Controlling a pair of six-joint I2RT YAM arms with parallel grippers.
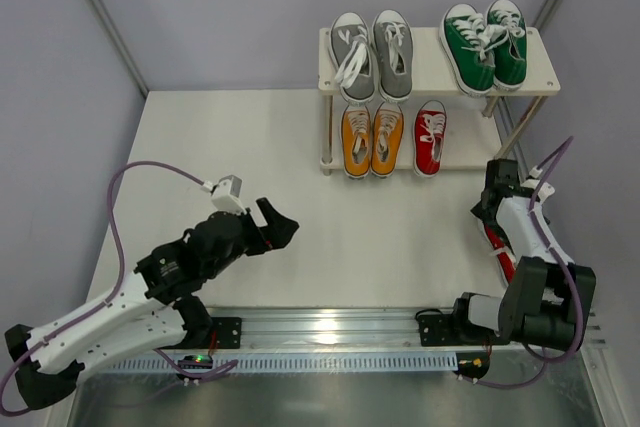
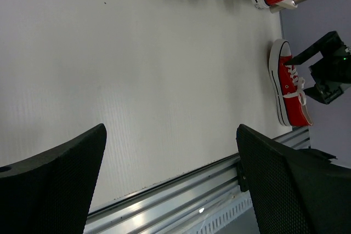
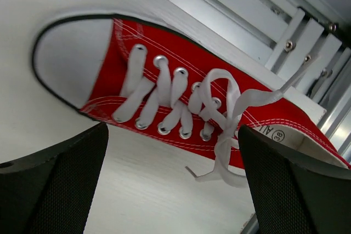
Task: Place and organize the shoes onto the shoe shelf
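**One red shoe left, and my right gripper is over it**

The flat white table (image 1: 300, 197) carries everything. At its far edge stands the two-tier pale wooden shoe shelf (image 1: 428, 62), which looks nearly full. On the top board a pair of grey canvas sneakers (image 1: 372, 55) sits on the left and a pair of green canvas sneakers (image 1: 485, 45) on the right. On the lower board a yellow-orange pair (image 1: 372, 140) sits beside a single red canvas sneaker with white laces (image 1: 431, 136). Colours are kept in pairs, so I take the bare stretch to the right of that red one to be the slot saved for its mate.

The mate, a loose red lace-up sneaker with a white toe cap (image 3: 181, 102), rests sole-down on the table. It is at the right side, close to the metal rail (image 2: 181, 201) and well apart from the shelf.

I have the right gripper (image 3: 173, 157) spread wide, hovering over the laces with a finger towards each end. That lines it up along the shoe's length, not across its body. As far as I can tell it is not touching yet.

The left gripper (image 1: 278, 222) is also spread wide and carries nothing. It is parked over bare table on the left, where it gives me a clear view without crowding the other arm's route to the shelf
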